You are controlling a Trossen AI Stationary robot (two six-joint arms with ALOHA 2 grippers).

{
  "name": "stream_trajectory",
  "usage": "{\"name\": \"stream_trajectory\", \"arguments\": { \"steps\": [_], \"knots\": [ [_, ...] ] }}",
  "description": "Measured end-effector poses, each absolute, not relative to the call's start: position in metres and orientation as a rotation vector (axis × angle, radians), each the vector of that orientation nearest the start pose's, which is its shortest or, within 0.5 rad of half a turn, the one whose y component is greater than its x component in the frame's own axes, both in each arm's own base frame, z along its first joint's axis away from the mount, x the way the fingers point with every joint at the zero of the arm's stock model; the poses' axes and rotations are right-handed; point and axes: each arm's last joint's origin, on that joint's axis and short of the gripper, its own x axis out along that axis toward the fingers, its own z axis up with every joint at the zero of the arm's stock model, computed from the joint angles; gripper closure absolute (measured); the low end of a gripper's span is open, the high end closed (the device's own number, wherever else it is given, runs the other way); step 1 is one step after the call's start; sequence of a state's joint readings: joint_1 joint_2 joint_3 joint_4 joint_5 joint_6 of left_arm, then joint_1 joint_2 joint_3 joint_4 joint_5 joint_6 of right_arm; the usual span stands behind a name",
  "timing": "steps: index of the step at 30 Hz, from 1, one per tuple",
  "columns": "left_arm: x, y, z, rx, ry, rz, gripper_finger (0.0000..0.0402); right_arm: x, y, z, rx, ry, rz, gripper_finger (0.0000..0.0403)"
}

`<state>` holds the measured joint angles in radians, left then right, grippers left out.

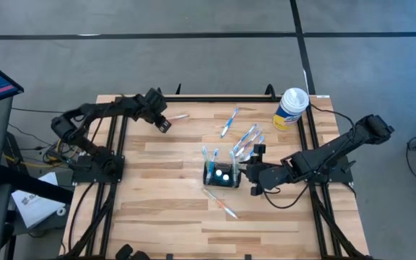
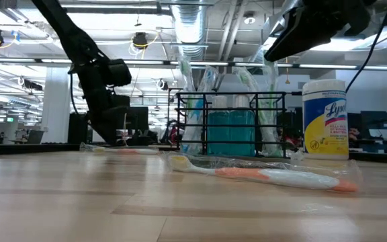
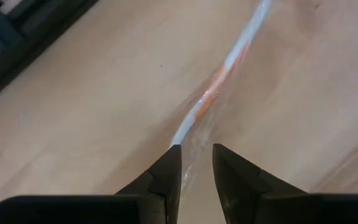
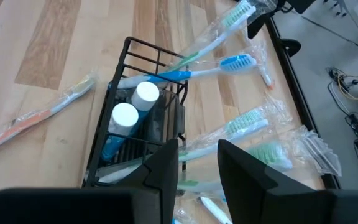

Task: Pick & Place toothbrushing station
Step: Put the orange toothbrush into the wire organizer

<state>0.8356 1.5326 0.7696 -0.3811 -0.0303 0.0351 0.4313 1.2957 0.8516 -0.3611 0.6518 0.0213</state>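
The toothbrushing station, a black wire holder (image 1: 222,175) (image 4: 104,158), stands on the table's middle with two white-capped tubes (image 4: 135,104) and several wrapped toothbrushes in it. My right gripper (image 4: 199,163) (image 1: 245,172) is at the holder's right side, its fingers a narrow gap apart. A wrapped toothbrush handle (image 4: 199,152) shows through that gap, and I cannot tell whether the fingers touch anything. My left gripper (image 3: 196,163) (image 1: 164,126) is at the far left, down on a wrapped orange-and-white toothbrush (image 3: 219,81) (image 1: 180,116) that lies on the table. My left gripper is part open at the near end of the toothbrush's clear wrapper (image 3: 194,146), with a clear gap between its two fingers. The fingers come from above, slanting down, and point along the toothbrush. The toothbrush lies flat on the table (image 2: 123,150) and stretches away from the fingertips.
A white-and-yellow Lysol canister (image 1: 292,107) (image 2: 325,117) stands at the far right. A wrapped orange toothbrush (image 1: 221,204) (image 2: 267,176) lies near the front. A blue toothbrush (image 1: 229,121) and several wrapped ones (image 1: 248,137) lie behind the holder.
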Motion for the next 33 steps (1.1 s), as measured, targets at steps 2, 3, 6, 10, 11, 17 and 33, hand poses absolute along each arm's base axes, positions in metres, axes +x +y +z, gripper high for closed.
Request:
{"name": "stream_trajectory", "arguments": {
  "steps": [2,3,6,10,11,17,33],
  "knots": [
    [0.179,0.2,0.155,-0.413,1.116,0.756,0.0315,0.242,0.092,0.241,-0.391,0.688,-0.217,0.03],
    [0.178,0.2,0.155,-0.416,1.123,0.761,0.0315,0.242,0.092,0.241,-0.391,0.688,-0.217,0.03],
    [0.176,0.2,0.154,-0.427,1.144,0.761,0.0315,0.242,0.092,0.241,-0.39,0.688,-0.217,0.03],
    [0.172,0.197,0.152,-0.445,1.192,0.754,0.0315,0.242,0.092,0.241,-0.39,0.688,-0.217,0.03],
    [0.172,0.196,0.152,-0.448,1.201,0.752,0.0315,0.242,0.092,0.241,-0.39,0.688,-0.217,0.03],
    [0.17,0.193,0.151,-0.433,1.253,0.776,0.0315,0.242,0.092,0.241,-0.39,0.688,-0.217,0.03],
    [0.165,0.19,0.15,-0.384,1.341,0.781,0.0315,0.242,0.092,0.241,-0.39,0.688,-0.217,0.03]
  ]
}}
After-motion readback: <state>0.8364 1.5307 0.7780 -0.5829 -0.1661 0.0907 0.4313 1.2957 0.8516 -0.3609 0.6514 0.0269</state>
